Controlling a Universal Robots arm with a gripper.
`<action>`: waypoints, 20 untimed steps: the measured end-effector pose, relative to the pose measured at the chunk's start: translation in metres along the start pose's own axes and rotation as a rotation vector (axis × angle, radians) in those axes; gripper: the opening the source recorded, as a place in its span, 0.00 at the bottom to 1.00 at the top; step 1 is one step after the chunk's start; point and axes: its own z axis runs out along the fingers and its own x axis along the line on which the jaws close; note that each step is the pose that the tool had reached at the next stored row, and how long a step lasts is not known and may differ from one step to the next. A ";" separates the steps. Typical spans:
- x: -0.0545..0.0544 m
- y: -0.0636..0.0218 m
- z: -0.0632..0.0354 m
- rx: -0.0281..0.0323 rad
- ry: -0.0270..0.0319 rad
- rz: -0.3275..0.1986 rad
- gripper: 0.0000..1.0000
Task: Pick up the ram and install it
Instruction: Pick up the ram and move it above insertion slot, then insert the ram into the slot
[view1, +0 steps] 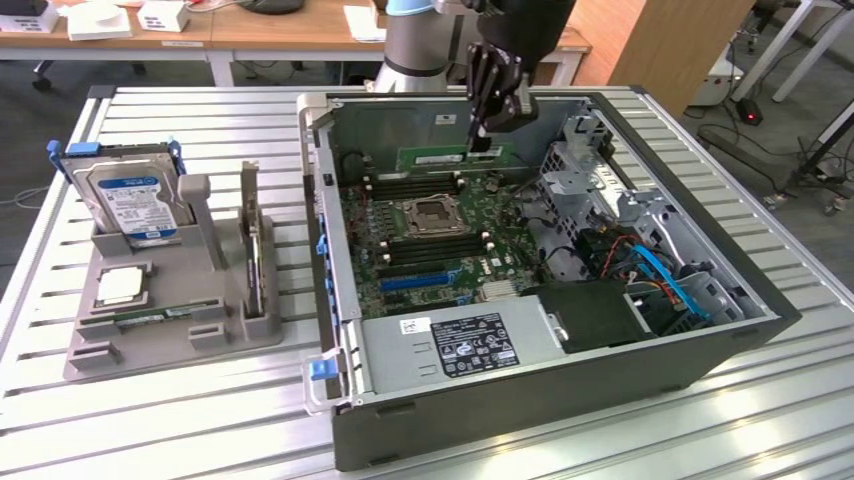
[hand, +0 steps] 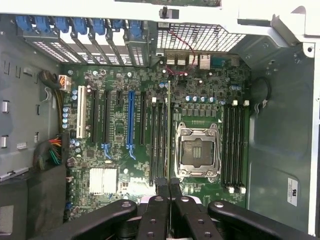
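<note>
From the exterior view the gripper (view1: 483, 140) hangs over the open computer case (view1: 534, 410), its fingers closed tight on the top edge of the ram (view1: 447, 157), whose flat green face shows as a level strip near the case's far wall. On the exterior view's left a grey holder (view1: 174, 325) carries the hard drive (view1: 134, 200). In the wrist view the ram (hand: 168, 130) is edge-on, a thin line running out from the gripper (hand: 168, 189) over the motherboard (hand: 115, 150), its long axis parallel to the memory slots (hand: 157, 140), just beside the processor socket (hand: 197, 150).
</note>
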 end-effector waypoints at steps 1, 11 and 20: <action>0.000 -0.0001 0.0011 -0.0001 0.0001 0.000 0.11; 0.000 -0.0007 0.0103 -0.0001 0.0003 0.001 0.11; 0.000 -0.0007 0.0104 0.0000 0.0001 0.001 0.11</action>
